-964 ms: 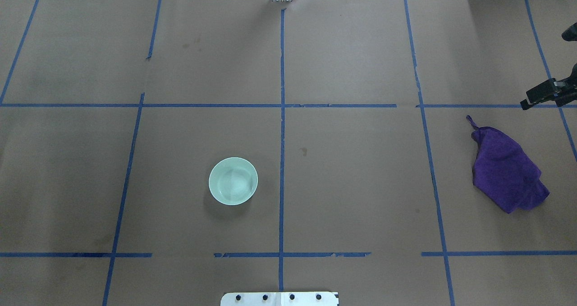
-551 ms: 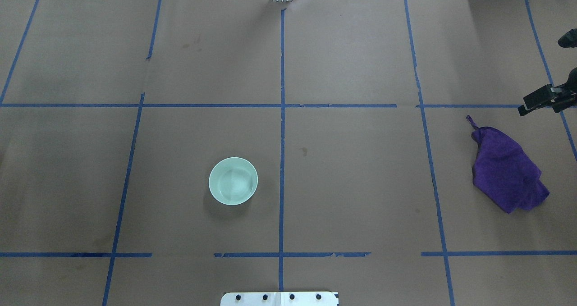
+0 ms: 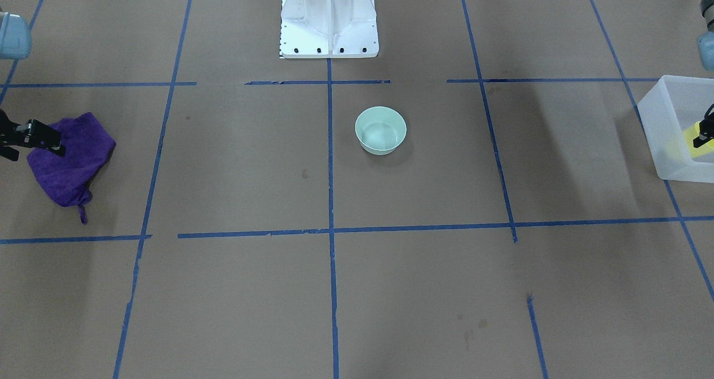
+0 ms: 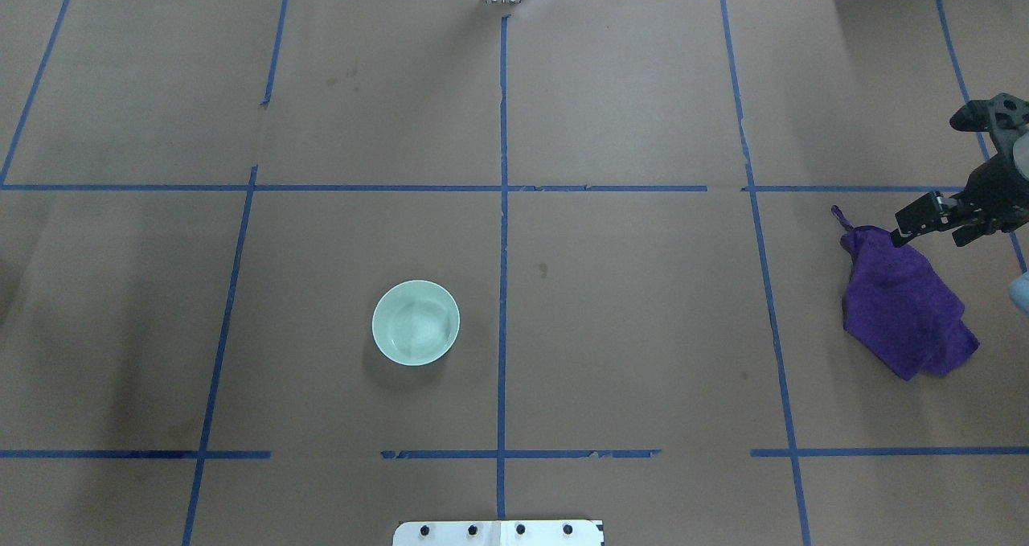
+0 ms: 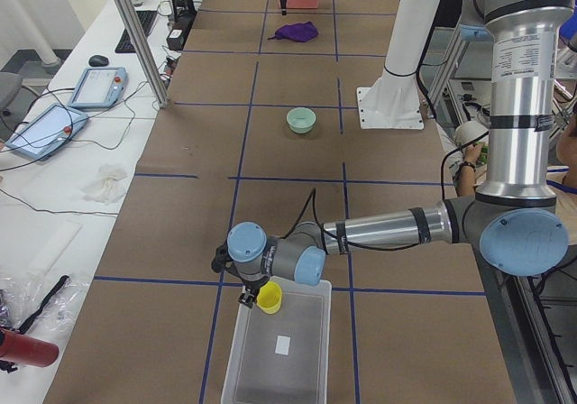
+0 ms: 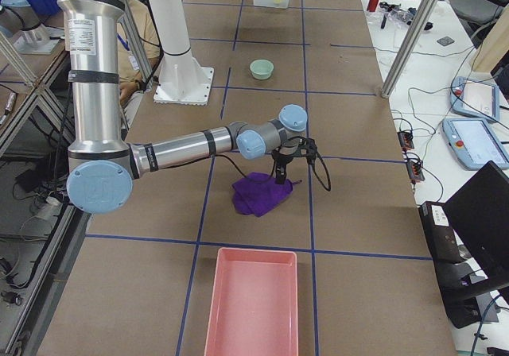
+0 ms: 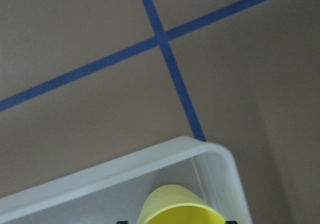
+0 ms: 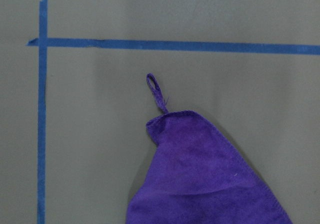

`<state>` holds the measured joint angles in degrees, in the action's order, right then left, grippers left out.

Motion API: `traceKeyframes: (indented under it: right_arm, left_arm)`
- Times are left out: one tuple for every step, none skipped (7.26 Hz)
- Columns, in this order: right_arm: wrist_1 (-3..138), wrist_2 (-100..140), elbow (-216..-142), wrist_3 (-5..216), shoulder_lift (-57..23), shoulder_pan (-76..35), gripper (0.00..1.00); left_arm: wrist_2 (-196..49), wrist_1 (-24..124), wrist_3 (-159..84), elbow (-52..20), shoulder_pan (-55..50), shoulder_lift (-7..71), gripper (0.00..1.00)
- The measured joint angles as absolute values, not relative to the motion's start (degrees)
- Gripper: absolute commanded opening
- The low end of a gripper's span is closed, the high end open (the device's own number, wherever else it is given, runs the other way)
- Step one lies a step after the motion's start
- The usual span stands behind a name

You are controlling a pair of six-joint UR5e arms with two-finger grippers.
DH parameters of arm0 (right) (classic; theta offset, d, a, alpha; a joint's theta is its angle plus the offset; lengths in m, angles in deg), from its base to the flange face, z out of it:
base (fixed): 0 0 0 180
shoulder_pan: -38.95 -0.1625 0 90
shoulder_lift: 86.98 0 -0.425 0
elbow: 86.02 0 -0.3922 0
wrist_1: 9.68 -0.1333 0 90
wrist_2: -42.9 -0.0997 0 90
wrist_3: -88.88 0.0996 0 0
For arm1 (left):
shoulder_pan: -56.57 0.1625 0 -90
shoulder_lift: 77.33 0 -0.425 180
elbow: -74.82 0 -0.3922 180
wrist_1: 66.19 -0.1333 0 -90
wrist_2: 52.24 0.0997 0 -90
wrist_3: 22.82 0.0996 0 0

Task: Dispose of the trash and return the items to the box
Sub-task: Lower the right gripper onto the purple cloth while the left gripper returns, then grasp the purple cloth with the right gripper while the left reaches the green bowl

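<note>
My left gripper (image 3: 704,135) is opening and has let go of the yellow cup (image 7: 177,206), which is tilted inside one corner of the frosted white box (image 7: 100,176). The cup (image 5: 270,298) shows through the box wall (image 3: 664,116). The mint-green bowl (image 4: 416,323) stands upright and alone near the table's middle; it also shows in the front view (image 3: 381,130). My right gripper (image 4: 931,231) is open and empty, just above the far corner of a crumpled purple cloth (image 4: 900,313). The right wrist view shows that corner and its loop (image 8: 156,91).
A pink tray (image 6: 215,292) lies at the table's right end, beyond the cloth (image 6: 258,195). The white robot base (image 3: 329,16) stands at the near edge behind the bowl. Blue tape lines cross the brown table cover.
My right gripper has moved in from the right edge toward the robot and now hangs over the cloth's far corner. The bowl and cloth have not moved.
</note>
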<state>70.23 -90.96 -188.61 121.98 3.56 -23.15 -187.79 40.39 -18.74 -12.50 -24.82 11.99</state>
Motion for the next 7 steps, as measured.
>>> traceKeyframes:
  right_arm:
    - [70.3,-89.7,-188.5,123.0,3.8,-21.3,1.0]
    - [70.3,-87.8,-188.2,123.4,3.9,-19.3,1.0]
    - [70.3,-85.8,-187.6,123.6,3.9,-17.6,1.0]
    - [70.3,-84.7,-186.7,123.6,3.9,-16.4,1.0]
    - [70.3,-84.1,-185.8,123.6,3.9,-15.5,1.0]
    - [70.3,-83.8,-184.8,123.6,3.9,-14.8,1.0]
    - [70.3,-83.7,-183.8,123.6,3.9,-14.3,0.97]
  left_arm:
    - [-187.8,34.6,-23.3,-18.3,-24.9,14.0,0.81]
    - [-187.8,30.2,-29.1,-23.2,-24.7,16.5,0.83]
    - [-187.8,27.9,-35.0,-26.4,-23.6,18.8,0.83]
    - [-187.9,27.1,-41.3,-28.5,-20.8,20.7,0.83]
    - [-187.9,26.8,-48.1,-30.0,-17.3,22.6,0.83]
    - [-187.8,26.8,-54.4,-31.3,-13.9,24.3,0.83]
    - [-187.7,26.8,-60.7,-32.1,-10.4,26.4,0.83]
